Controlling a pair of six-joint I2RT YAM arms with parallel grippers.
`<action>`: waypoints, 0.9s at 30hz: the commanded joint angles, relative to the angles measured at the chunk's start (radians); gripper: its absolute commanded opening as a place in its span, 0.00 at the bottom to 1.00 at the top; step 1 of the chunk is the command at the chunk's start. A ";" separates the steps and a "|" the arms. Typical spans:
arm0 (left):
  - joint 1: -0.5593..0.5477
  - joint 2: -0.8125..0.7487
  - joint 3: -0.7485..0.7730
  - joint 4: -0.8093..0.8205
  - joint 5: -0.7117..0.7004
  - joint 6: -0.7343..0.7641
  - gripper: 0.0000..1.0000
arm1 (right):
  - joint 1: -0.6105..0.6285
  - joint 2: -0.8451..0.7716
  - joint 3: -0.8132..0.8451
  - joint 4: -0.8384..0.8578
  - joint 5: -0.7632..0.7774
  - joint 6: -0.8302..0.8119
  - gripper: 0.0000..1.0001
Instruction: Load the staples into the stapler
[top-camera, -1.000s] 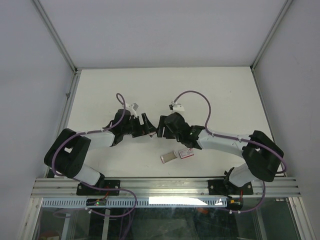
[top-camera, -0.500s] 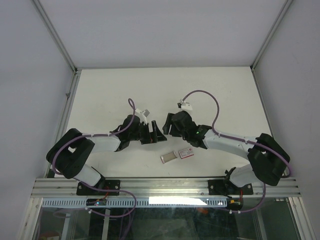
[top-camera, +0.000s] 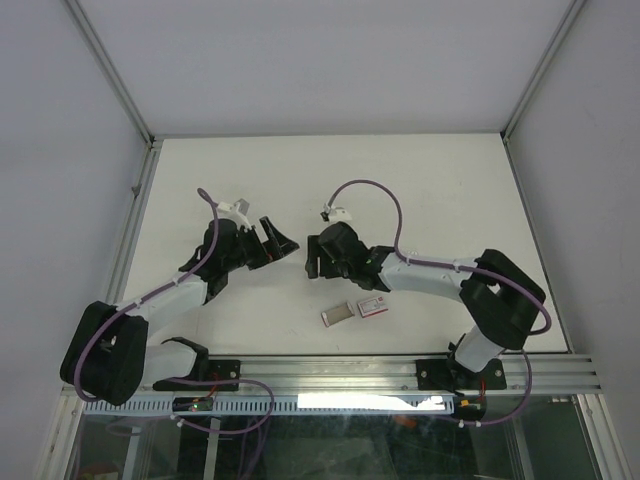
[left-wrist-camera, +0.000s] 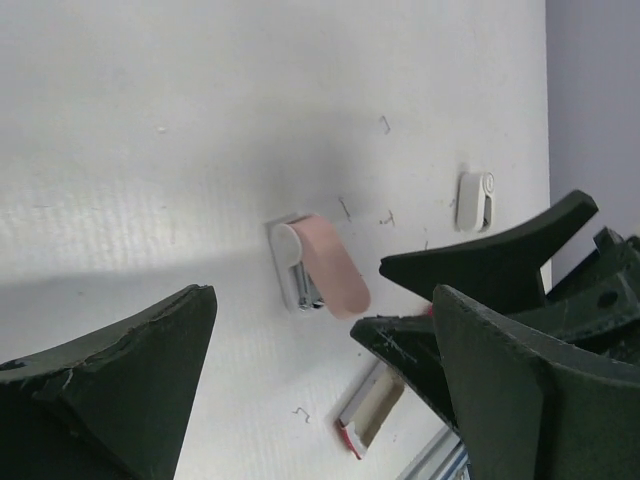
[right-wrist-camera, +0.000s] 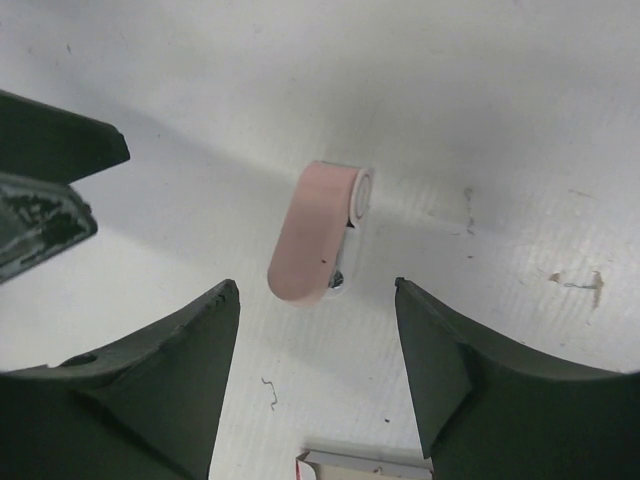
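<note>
The stapler (right-wrist-camera: 315, 230) is small, with a pink top and a white base, and lies on the white table. Its top is angled off the base and metal shows beneath; it also shows in the left wrist view (left-wrist-camera: 318, 262). My left gripper (top-camera: 275, 243) (left-wrist-camera: 322, 295) is open and empty to its left. My right gripper (top-camera: 312, 258) (right-wrist-camera: 315, 290) is open and empty, its fingers either side of the stapler's near end without touching. The red-pink staple box (top-camera: 371, 307) and its greyish tray (top-camera: 337, 315) (left-wrist-camera: 370, 410) lie nearer the front. I see no staple strips.
Loose bent staples (right-wrist-camera: 268, 392) (left-wrist-camera: 300, 412) lie scattered on the table. A small white clip-like piece (left-wrist-camera: 475, 200) lies beyond the stapler. The right gripper's fingers (left-wrist-camera: 490, 265) show in the left wrist view. The metal rail (top-camera: 330, 372) runs along the front edge.
My left gripper has pulled back to the left and away from the stapler. My right gripper has shifted left toward the stapler. Both stay open.
</note>
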 joint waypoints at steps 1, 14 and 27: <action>0.066 -0.007 0.018 -0.002 0.023 0.018 0.93 | 0.030 0.067 0.100 -0.019 0.034 0.001 0.66; 0.083 -0.003 -0.001 0.031 0.023 0.008 0.93 | 0.079 0.227 0.223 -0.161 0.179 0.035 0.51; 0.078 0.035 -0.069 0.190 0.146 -0.104 0.90 | 0.086 0.136 0.141 -0.042 0.167 -0.070 0.07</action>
